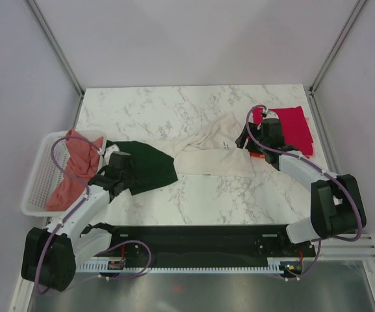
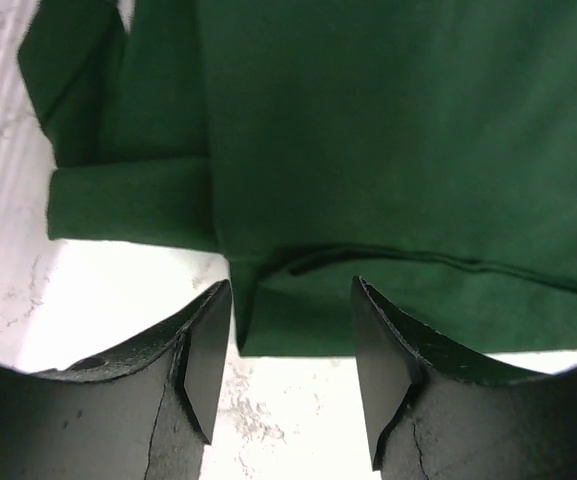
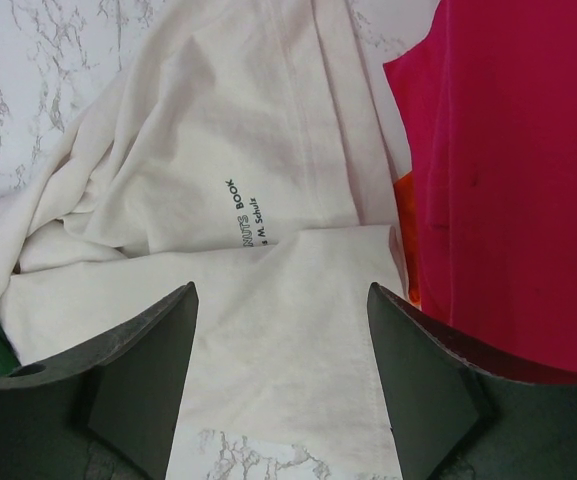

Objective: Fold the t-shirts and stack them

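The top camera sits high behind both arms and looks down on the whole desk [image 1: 174,110]. The left wrist camera peeks past the left gripper [image 2: 290,300], very close to the green cloth [image 2: 388,130]. The right wrist camera is close over the cream t-shirt [image 3: 198,120] and magenta t-shirt [image 3: 518,180]. The top view shows these too.

Bare surface [image 1: 168,107] lies open along the far side and near middle; the basket [image 1: 41,175] (left edge) and sprawled cream shirt [image 1: 206,156] block the centre band.
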`<state>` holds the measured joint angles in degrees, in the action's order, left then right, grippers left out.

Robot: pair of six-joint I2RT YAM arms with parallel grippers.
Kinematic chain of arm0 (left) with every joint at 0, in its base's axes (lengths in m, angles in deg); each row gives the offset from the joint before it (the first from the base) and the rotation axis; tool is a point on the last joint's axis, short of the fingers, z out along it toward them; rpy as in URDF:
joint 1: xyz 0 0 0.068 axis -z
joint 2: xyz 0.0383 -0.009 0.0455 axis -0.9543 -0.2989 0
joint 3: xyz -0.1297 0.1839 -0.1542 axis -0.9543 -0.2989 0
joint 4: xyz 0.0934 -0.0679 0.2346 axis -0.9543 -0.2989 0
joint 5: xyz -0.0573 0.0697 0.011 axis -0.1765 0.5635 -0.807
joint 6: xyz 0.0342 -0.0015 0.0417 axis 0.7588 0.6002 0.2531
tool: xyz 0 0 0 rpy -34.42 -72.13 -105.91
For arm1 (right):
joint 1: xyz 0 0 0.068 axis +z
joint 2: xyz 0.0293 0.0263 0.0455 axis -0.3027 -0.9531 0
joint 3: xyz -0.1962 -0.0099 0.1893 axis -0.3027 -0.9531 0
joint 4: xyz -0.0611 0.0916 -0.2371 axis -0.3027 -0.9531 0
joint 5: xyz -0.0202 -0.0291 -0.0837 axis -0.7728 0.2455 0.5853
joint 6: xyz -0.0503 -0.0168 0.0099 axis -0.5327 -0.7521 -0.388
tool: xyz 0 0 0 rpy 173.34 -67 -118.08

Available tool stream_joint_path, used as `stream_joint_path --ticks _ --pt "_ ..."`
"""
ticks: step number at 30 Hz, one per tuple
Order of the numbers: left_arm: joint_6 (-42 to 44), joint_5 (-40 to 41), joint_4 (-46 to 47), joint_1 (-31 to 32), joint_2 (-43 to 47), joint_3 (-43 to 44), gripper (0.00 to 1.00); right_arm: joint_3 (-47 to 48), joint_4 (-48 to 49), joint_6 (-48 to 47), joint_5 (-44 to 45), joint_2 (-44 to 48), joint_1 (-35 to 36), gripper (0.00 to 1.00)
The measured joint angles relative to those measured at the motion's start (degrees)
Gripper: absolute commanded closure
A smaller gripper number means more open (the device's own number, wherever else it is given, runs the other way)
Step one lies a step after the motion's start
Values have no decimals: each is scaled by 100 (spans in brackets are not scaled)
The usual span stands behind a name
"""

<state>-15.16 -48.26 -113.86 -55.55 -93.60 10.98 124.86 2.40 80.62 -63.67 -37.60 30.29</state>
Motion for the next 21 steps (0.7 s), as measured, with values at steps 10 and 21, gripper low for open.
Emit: stream_joint_path --ticks 10,21 --pt "4 -476 258 -286 -516 0 50 0 17 0 -55 -2 15 23" --pt "68 -1062 566 -411 -1143 13 98 0 22 2 -50 -2 15 23"
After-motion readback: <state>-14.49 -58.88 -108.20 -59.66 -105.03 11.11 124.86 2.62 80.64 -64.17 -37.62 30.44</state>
